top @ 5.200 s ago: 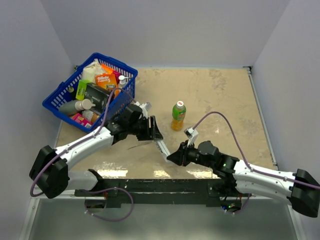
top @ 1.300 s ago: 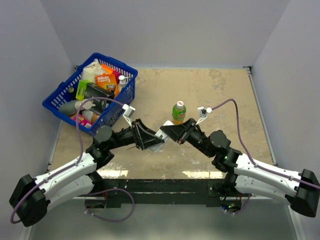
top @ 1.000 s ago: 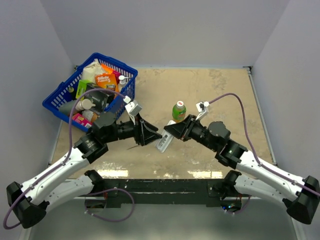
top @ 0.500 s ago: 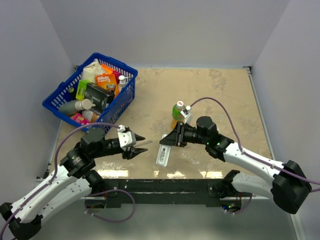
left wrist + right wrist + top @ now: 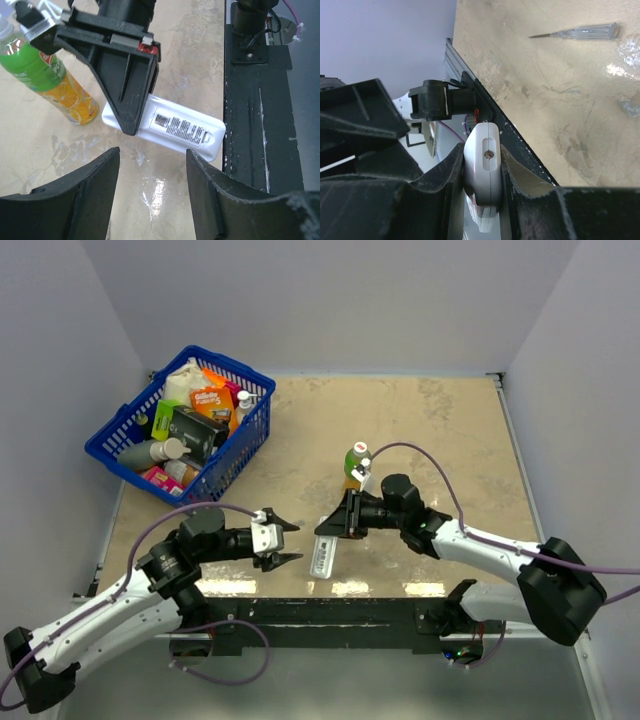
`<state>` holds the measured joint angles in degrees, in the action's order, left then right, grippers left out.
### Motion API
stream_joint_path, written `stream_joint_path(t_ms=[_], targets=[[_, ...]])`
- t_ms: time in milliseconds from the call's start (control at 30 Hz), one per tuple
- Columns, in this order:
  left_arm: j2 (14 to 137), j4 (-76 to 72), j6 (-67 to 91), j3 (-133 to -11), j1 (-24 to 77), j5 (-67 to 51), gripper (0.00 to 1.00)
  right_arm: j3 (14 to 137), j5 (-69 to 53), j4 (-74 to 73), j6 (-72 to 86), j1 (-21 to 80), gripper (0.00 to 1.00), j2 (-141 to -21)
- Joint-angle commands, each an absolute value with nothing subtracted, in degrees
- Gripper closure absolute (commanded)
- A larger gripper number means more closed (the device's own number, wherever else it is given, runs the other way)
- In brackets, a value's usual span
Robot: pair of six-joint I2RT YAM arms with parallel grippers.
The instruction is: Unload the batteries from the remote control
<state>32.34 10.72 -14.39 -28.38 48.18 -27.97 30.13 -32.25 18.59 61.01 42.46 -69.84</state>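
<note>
Remote control [image 5: 324, 552] stayed pinched in the right gripper [image 5: 332, 529]; the left gripper [image 5: 292, 542] withdrew half-open, empty, but unloading was still under way.

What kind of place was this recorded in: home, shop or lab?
Probably a lab test cell: plain grey walls box in a beige tabletop, two robot arms are bolted to a black rail at its near edge, and a blue basket holds assorted household props.
</note>
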Motion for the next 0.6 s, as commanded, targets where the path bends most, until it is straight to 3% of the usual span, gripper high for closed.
stream_joint_path(t_ms=[0,300,567], targets=[[33.6,5.6,-17.7,-27.6,53.3,-23.5,0.40,32.2,-34.1,23.3,62.2,42.5,1.00,-71.5],[36.5,3.3,-18.0,-25.1,61.5,-17.5,0.33,32.3,-33.8,23.6,62.4,42.5,1.00,-72.9],[38.7,1.6,-19.9,-25.4,63.1,-12.5,0.34,32.0,-34.5,24.3,62.6,42.5,1.00,-73.0]])
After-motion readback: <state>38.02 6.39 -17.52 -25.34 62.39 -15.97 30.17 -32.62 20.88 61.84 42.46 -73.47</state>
